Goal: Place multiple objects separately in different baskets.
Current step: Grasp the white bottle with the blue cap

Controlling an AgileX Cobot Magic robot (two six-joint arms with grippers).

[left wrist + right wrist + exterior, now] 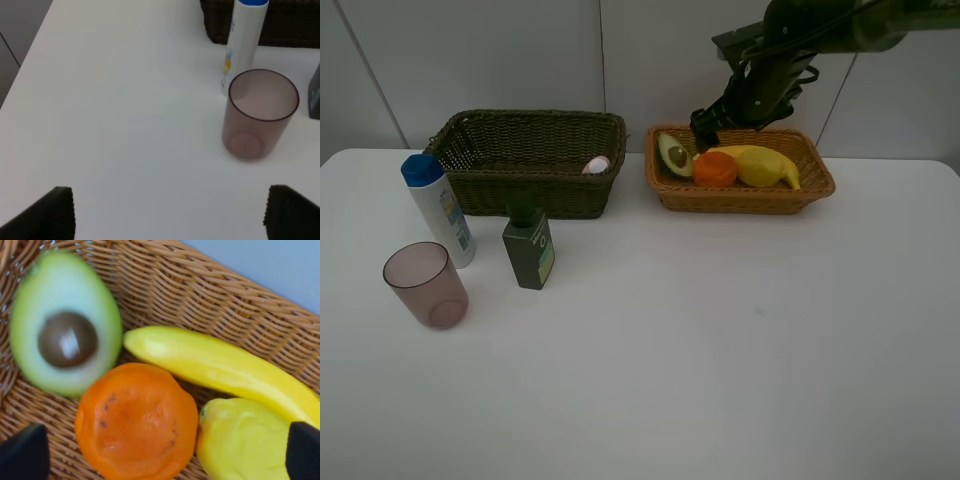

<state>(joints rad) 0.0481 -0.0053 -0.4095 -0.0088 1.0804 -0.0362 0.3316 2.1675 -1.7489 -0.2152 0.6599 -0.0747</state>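
The orange-tan basket (740, 197) holds the avocado half (673, 154), orange (715, 168), banana (781, 172) and lemon (757, 166). My right gripper (704, 127) hovers open and empty just above them; the right wrist view shows the avocado half (65, 322), orange (137, 420), banana (220, 370) and lemon (245, 442) between its fingertips (25, 455). The dark olive-brown basket (495, 180) holds the pink white-capped bottle (597, 165). The white blue-capped bottle (439, 209), dark green square bottle (529, 248) and mauve cup (425, 285) stand on the table. My left gripper (170, 212) is open, short of the cup (260, 115).
The white table (720, 340) meets a grey panelled wall behind both baskets. In the left wrist view the white bottle (245, 40) stands just behind the cup, with the dark basket's wall (290, 25) beyond it.
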